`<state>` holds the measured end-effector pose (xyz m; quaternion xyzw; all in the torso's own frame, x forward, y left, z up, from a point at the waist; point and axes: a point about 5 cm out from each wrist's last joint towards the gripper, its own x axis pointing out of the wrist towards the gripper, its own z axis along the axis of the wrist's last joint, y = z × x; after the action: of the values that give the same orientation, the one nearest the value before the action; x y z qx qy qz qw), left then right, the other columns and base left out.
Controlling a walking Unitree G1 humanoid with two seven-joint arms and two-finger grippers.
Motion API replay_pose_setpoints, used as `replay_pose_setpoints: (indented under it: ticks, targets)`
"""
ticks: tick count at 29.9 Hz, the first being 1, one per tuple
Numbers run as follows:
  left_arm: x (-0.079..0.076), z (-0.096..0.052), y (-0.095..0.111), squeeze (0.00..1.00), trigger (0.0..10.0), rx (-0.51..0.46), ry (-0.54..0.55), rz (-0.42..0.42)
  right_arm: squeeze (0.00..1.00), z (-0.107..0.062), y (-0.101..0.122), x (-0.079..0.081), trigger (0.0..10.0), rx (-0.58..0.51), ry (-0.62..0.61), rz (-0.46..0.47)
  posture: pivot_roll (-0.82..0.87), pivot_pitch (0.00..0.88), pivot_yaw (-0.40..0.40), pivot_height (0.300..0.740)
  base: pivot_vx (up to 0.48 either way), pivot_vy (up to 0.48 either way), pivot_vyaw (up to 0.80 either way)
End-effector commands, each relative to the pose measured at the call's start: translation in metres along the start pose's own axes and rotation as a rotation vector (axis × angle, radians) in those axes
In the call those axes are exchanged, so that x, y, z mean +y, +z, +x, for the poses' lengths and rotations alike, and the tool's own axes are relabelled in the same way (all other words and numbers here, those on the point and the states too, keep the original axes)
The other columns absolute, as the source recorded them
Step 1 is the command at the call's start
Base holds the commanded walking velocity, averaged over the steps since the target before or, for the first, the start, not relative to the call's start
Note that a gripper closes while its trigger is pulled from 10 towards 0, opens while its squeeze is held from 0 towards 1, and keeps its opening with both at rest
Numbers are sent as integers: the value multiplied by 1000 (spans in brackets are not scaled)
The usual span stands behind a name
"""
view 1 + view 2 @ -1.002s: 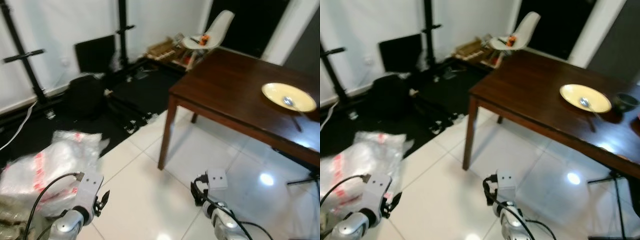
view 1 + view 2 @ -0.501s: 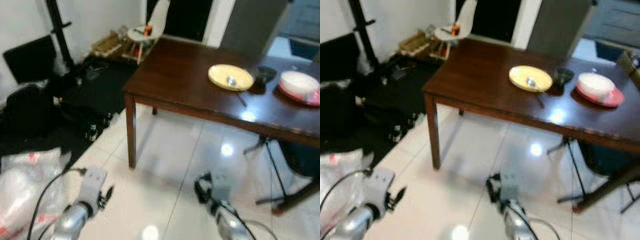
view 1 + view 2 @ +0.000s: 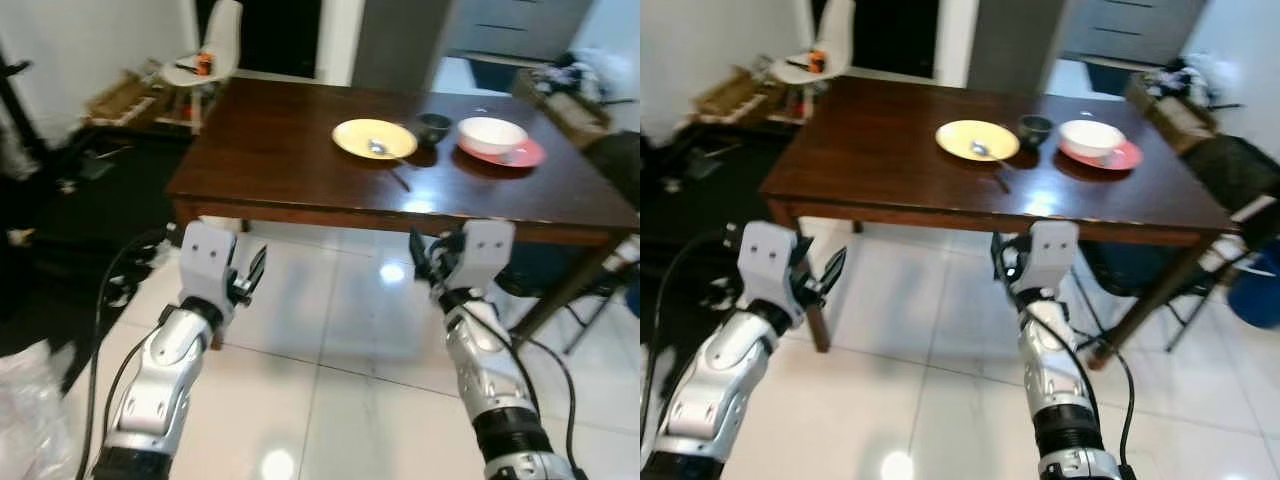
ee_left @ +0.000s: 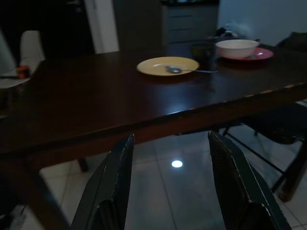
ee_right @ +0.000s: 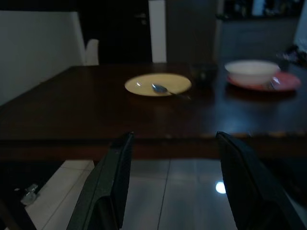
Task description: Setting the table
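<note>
Dark brown wooden desk (image 3: 300,150) sits ahead, both arms raised in front of its near edge. Left tool (image 4: 170,191) has fingers spread apart and holds nothing; right tool (image 5: 177,187) likewise, apart and bare (wrist views look straight over the desk edge).

On the desk, toward the far side: round yellow plate (image 3: 375,139) with a metal spoon (image 3: 382,152) lying across it, handle running off the rim onto the wood. Just beside it, a small dark cup (image 3: 433,127). Next along, a white bowl (image 3: 491,134) sitting on a red plate (image 3: 527,156).

Step in hand, my read: approach phase, nothing picked up. Dishes are bunched together well back from the near edge, out of reach from here.

Next move calls for closing in on the desk edge, then reaching over with one tool for the nearest piece, likely the yellow plate or spoon.
</note>
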<state>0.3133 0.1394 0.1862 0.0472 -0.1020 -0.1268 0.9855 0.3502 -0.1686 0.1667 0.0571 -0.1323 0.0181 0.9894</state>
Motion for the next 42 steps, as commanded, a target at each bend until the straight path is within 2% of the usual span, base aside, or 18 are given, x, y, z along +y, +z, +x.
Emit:
replay_pose_setpoints:
  ticks: [1,3,4,5,7,11,14,20,34,39,42]
  targets:
    - [-5,1,1,0,10000,9,-12,-9,0,-5,-8,-4,10000,48,-28,38,28,29,31,740,0,0,-788]
    - [-6,2,3,0,10000,5,-17,-6,0,-6,-9,-6,10000,58,-44,71,26,29,32,740,0,0,-788]
    - [-8,4,6,0,10000,-4,-23,-6,0,-8,-10,-8,10000,66,-70,118,24,30,34,740,0,0,-788]
    - [-8,4,6,0,10000,-4,-23,-6,0,-8,-10,-8,10000,66,-70,118,24,30,34,740,0,0,-788]
    - [-11,7,9,0,10000,-18,-27,0,0,-10,-10,-10,10000,74,-100,187,21,29,36,740,0,0,-788]
    - [-15,11,14,0,10000,-48,-31,22,0,-12,-9,-3,10000,67,-59,186,16,28,37,740,201,-131,-197]
    - [-25,16,20,0,10000,-75,-67,39,0,-13,-9,3,10000,79,-35,173,17,26,36,740,417,0,0]
    - [-29,17,22,0,10000,-76,-81,28,0,-14,-11,0,10000,97,-51,181,16,24,39,740,420,0,-130]
    - [-26,16,18,0,10000,-64,-72,30,0,-14,-12,-2,10000,114,-50,157,19,20,37,740,419,0,-778]
    - [-24,15,17,0,10000,-59,-59,33,0,-13,-12,-1,10000,117,-30,140,19,18,38,740,425,0,-193]
    - [-19,16,14,0,10000,-34,-19,53,0,-12,-10,7,10000,114,30,122,20,17,39,740,436,0,0]
